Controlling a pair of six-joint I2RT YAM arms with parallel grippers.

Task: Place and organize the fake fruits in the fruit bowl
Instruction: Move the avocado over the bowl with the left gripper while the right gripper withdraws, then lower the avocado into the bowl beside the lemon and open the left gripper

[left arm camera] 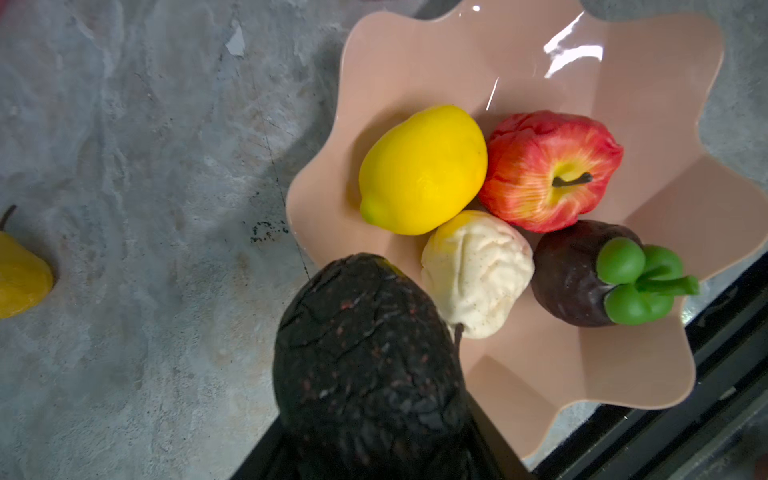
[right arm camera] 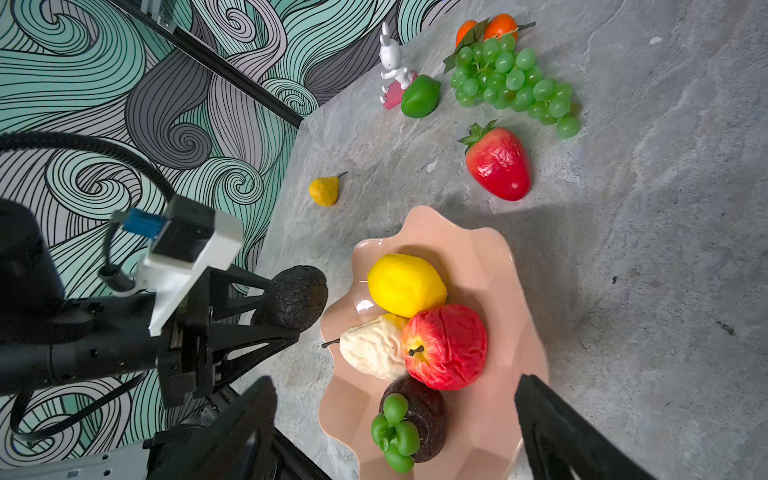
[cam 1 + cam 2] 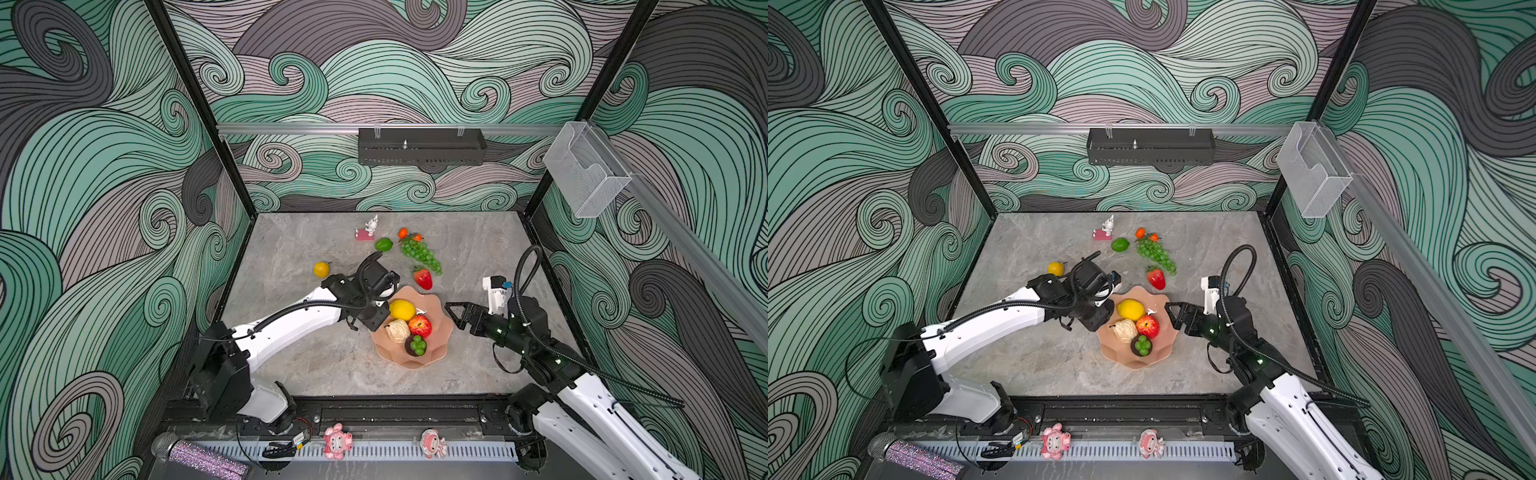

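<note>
Dark avocado [image 2: 295,301] sits clamped in the left tool [image 2: 284,309], just short of the fruit bowl [image 2: 498,270] ahead of it; lemon [image 2: 405,284] and apple [image 2: 444,345] lie inside; the right tool [image 3: 453,316] gapes empty beside the bowl.

We are seeing the grey table [image 3: 311,353] bearing the fruit bowl [image 3: 440,341], strawberry [image 3: 424,279], grapes [image 3: 419,251], lime [image 3: 383,244], oranges [image 3: 403,233] (seemingly two), yellow pear [image 3: 321,269] and rabbit figurine [image 3: 370,227].
</note>
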